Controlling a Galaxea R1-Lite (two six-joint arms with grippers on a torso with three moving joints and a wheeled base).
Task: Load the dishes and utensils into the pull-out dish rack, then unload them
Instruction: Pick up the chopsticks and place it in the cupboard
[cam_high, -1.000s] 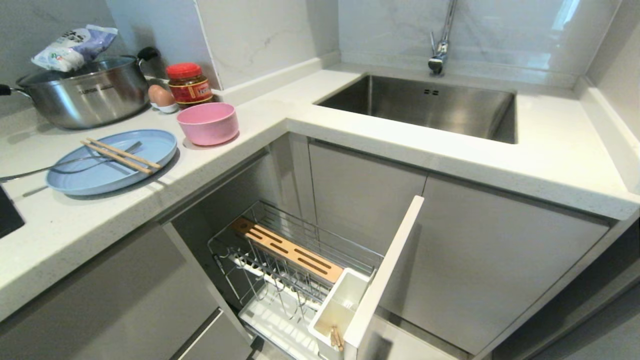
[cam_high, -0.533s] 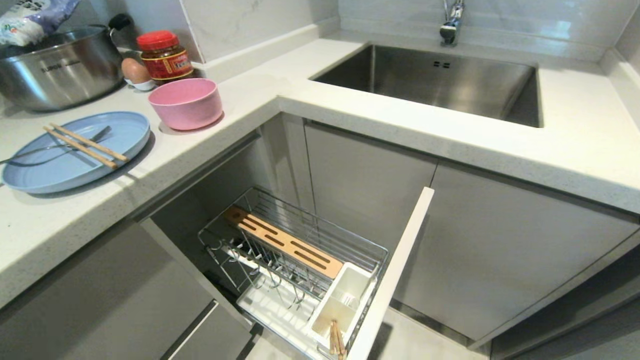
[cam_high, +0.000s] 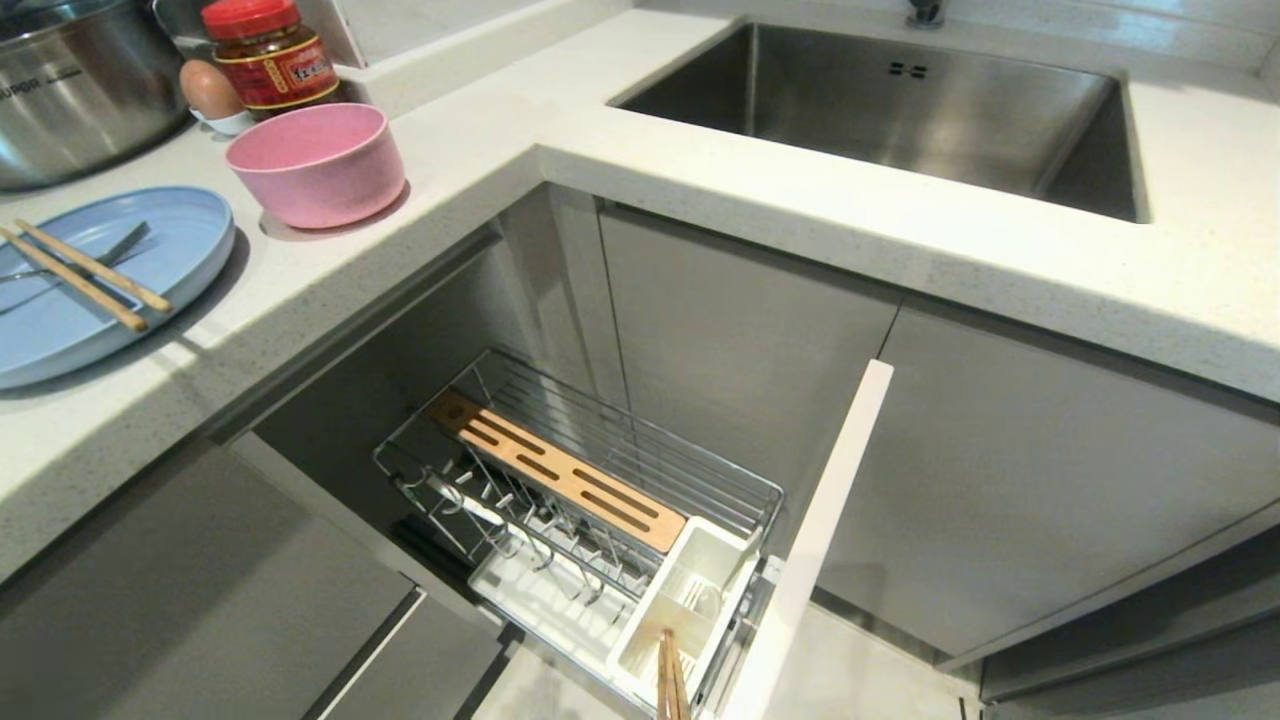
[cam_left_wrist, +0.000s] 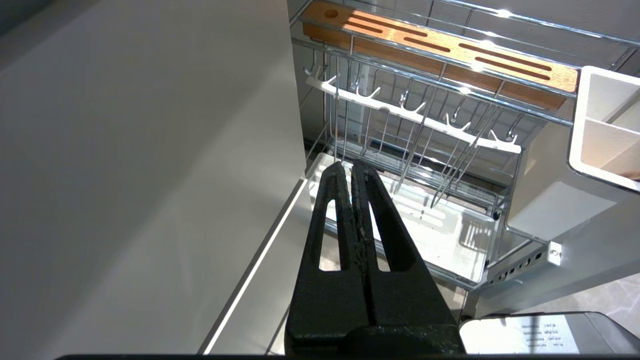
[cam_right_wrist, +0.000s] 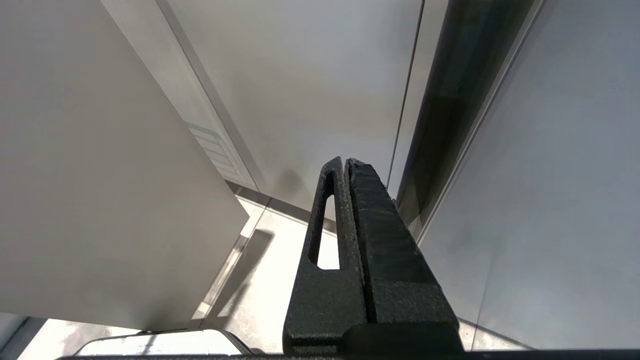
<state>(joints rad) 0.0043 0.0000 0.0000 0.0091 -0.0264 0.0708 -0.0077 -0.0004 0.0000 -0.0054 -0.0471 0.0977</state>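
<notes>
Jaws clenched and grasping nothing, the left gripper (cam_left_wrist: 347, 167) hangs low beside the pull-out dish rack (cam_high: 640, 470), a chrome wire basket with plate prongs drawn out from the grey cabinets behind its narrow white front panel (cam_high: 815, 540); the right gripper (cam_right_wrist: 342, 162), its jaws likewise pressed together and empty, hangs before plain grey cabinet doors. Nearest in the rack, a white plastic utensil cup (cam_high: 690, 600) holds a pair of wooden sticks (cam_high: 670, 680); behind it runs a slotted wooden strip (cam_high: 555, 480) above a white drip tray (cam_high: 540, 600). Up on the white speckled counter (cam_high: 700, 190), a round light-blue plate (cam_high: 110, 290) carries a pair of light wooden chopsticks (cam_high: 85, 275) and a slim silver metal fork (cam_high: 100, 255). A matte pink round bowl (cam_high: 318, 162) stands just beside the plate. Farther back sit a brown egg (cam_high: 208, 90), a red-lidded jar (cam_high: 268, 55), a steel pot (cam_high: 80, 85) and a steel sink (cam_high: 900, 110).
</notes>
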